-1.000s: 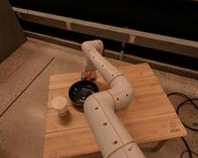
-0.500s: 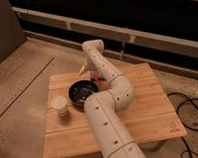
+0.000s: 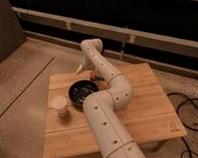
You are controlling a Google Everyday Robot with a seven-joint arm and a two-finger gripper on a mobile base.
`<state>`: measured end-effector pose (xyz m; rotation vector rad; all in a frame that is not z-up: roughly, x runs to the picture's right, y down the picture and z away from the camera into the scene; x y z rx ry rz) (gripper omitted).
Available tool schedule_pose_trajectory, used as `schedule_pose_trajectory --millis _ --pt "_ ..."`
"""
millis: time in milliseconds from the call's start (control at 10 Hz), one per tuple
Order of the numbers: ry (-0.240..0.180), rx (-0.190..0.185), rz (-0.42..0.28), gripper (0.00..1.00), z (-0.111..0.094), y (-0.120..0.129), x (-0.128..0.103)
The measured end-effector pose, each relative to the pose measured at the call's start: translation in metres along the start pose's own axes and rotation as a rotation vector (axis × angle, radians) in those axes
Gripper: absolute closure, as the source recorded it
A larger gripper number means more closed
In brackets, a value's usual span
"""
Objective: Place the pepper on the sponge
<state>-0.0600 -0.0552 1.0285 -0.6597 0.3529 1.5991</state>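
Beyond the bowl [image 3: 71, 90] hangs the hand [image 3: 81, 69], grip unclear; pepper [image 3: 93, 74] beside it, axis indiscernible.

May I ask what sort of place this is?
Probably a robotics test area: a lone wooden table on speckled floor, loose cables alongside. The gripper hangs near the table's far edge.

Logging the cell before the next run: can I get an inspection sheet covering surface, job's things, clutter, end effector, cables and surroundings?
Surface: wooden table, planked top.
Job's things: small orange-red patch, likely the pepper, beside the arm behind the bowl; sponge not seen.
Clutter: dark bowl; paper cup next to it.
End effector: end effector low over the table's far edge, beyond the bowl.
Cables: dark cables on the floor beside the table.
Surroundings: speckled floor; dark wall behind.
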Motion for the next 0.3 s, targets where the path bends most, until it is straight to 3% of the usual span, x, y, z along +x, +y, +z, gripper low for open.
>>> schedule_pose_trajectory --millis 300 --pt "0.0 0.0 -0.001 0.2 0.0003 0.0011 0.0001"
